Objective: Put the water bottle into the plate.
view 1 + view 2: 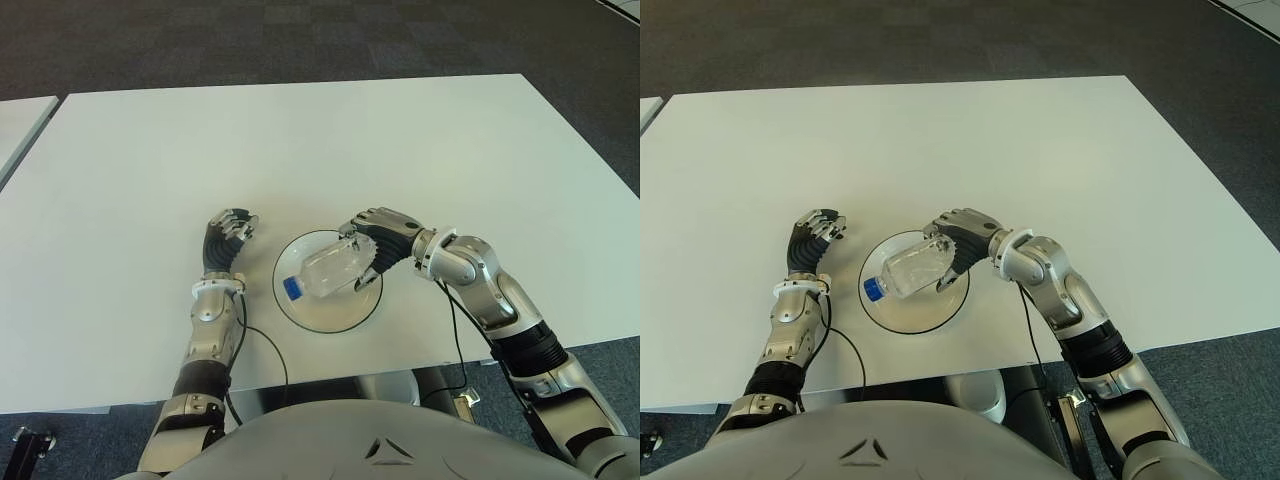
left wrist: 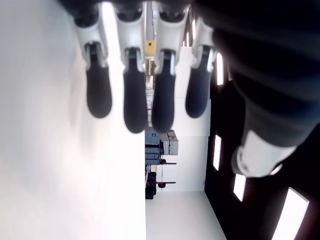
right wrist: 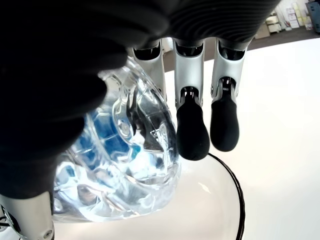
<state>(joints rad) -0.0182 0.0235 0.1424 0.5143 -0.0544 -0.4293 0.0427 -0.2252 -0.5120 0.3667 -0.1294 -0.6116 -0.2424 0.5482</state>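
Note:
A clear water bottle point(image 1: 325, 272) with a blue cap lies tilted over the white, dark-rimmed plate point(image 1: 305, 318), near the table's front edge, its cap toward my left. My right hand point(image 1: 375, 240) is at the bottle's base end, fingers curled over it and thumb underneath. In the right wrist view the bottle point(image 3: 125, 165) sits against my palm above the plate point(image 3: 235, 190), and two fingertips point(image 3: 192, 132) hang past it. My left hand point(image 1: 228, 230) shows just left of the plate, fingers point(image 2: 135, 107) relaxed and holding nothing.
The white table point(image 1: 300, 150) stretches far behind the plate. Black cables hang from my wrists over the front edge on either side of the plate. Dark carpet point(image 1: 300, 40) lies beyond the table, and a second white table's corner point(image 1: 20, 120) shows at far left.

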